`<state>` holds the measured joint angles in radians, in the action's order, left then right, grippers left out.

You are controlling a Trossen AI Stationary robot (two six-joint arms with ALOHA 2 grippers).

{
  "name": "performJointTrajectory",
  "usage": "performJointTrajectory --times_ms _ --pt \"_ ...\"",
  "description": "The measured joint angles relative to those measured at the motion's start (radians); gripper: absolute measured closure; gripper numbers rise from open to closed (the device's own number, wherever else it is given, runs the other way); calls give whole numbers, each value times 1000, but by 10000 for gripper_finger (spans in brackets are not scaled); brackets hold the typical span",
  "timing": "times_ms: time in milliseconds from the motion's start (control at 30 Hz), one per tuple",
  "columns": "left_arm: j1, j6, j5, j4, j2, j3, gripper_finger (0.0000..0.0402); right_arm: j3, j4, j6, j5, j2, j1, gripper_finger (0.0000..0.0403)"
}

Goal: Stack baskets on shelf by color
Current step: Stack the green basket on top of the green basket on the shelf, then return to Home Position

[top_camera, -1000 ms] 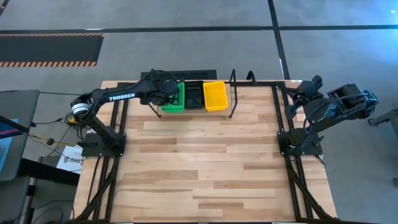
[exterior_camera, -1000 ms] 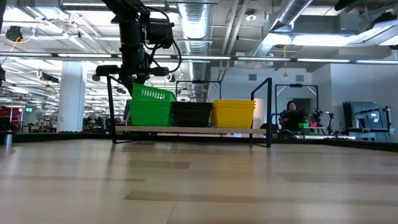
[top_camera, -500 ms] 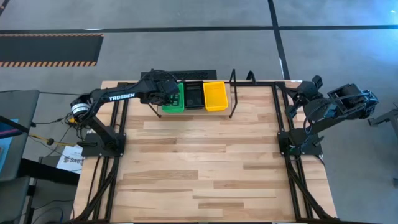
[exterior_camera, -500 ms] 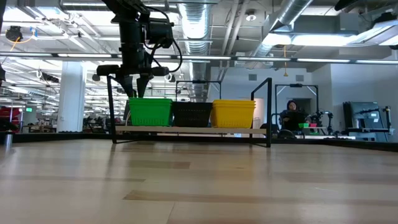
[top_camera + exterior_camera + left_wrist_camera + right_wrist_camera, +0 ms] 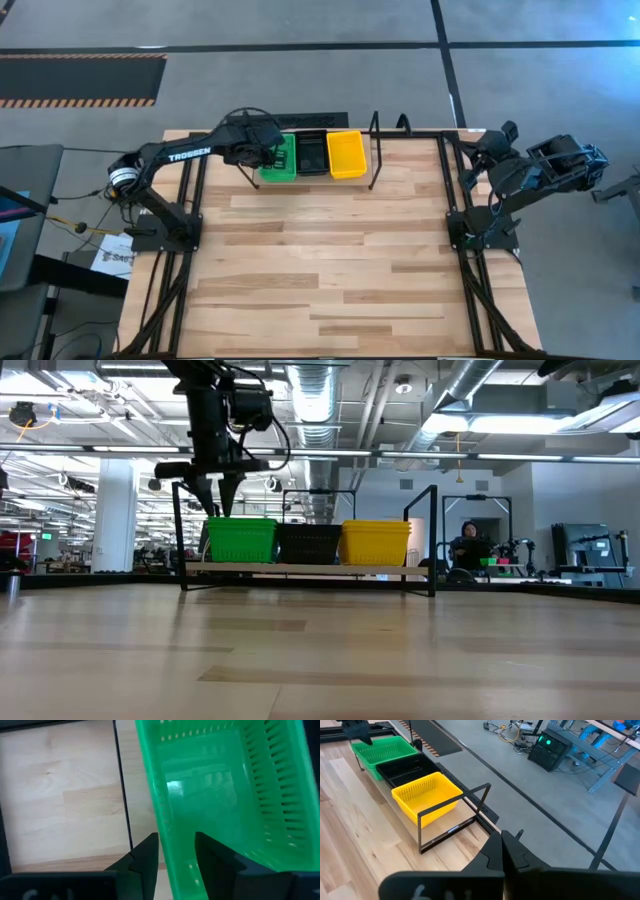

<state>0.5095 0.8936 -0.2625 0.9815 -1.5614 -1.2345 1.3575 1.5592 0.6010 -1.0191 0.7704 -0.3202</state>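
Note:
The shelf (image 5: 300, 568) stands at the table's far edge. It carries green baskets (image 5: 281, 158) at its left, black baskets (image 5: 312, 153) in the middle and yellow baskets (image 5: 346, 153) at its right. All three colours also show in the right wrist view: green (image 5: 385, 749), black (image 5: 407, 769), yellow (image 5: 427, 795). My left gripper (image 5: 222, 506) is open, pointing down just above the green baskets' left end. In the left wrist view its fingers (image 5: 175, 840) stand on either side of the top green basket's left wall (image 5: 165, 815). My right gripper (image 5: 503, 837) is shut and empty, folded back at the table's right edge (image 5: 500, 135).
The shelf's black wire end frames (image 5: 374, 150) rise above the baskets at both ends. The wooden tabletop (image 5: 330, 260) in front of the shelf is bare. A person (image 5: 466, 545) sits far back in the room.
A second ago my left gripper held a green basket tilted over the green stack. The basket has come down level onto the stack, and the gripper has let it go. The gripper has since risen a little above it.

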Motion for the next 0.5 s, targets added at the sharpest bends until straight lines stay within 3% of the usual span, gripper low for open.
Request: performJointTrajectory --times_ms 300,500 --pt "5 -19 -19 -4 185 0 286 0 -29 0 0 0 0 402" --pt "-55 -19 -26 1 325 -1 286 0 -61 1 0 0 0 402"
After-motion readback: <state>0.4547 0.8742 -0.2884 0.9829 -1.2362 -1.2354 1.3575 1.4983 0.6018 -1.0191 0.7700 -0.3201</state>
